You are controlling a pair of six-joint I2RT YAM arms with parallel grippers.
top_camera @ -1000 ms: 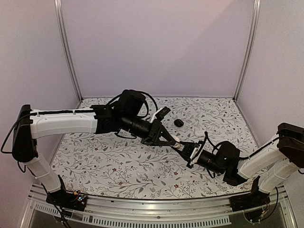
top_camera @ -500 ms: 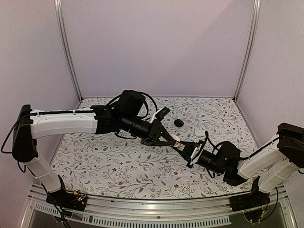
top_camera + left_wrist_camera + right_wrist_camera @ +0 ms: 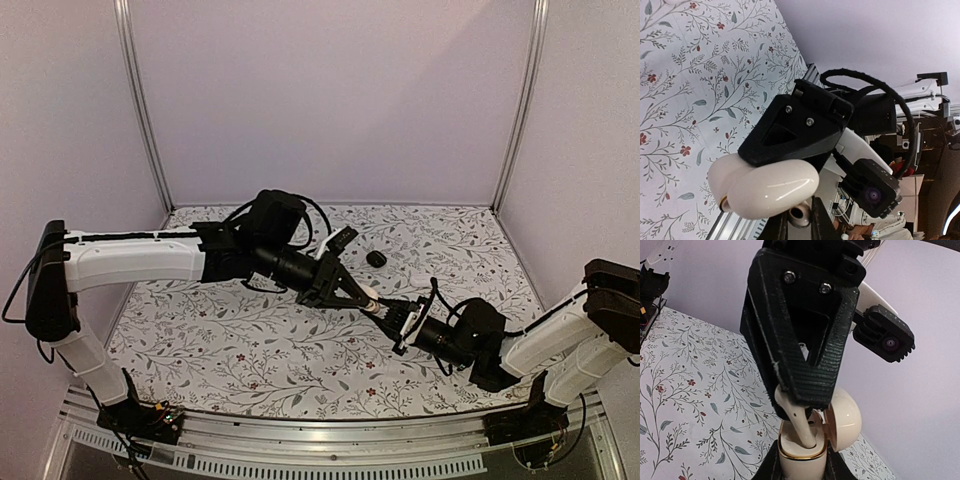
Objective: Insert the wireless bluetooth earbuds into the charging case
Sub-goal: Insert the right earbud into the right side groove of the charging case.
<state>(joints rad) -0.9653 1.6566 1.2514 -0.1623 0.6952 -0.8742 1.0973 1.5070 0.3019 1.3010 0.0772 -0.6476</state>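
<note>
The earbud (image 3: 803,431) is tiny, light and slippery. The left end effector (image 3: 799,401) pinches its head; the right end effector (image 3: 801,468) is clamped on the open charging case (image 3: 799,459).

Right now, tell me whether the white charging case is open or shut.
Open: the lid tilts back from the gold-rimmed charging case, white earbud partly inside.

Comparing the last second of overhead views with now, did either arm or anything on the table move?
No visible change. The left gripper stays shut on the white earbud, its stem in the open charging case that the right gripper holds; the small black object lies where it was.
</note>
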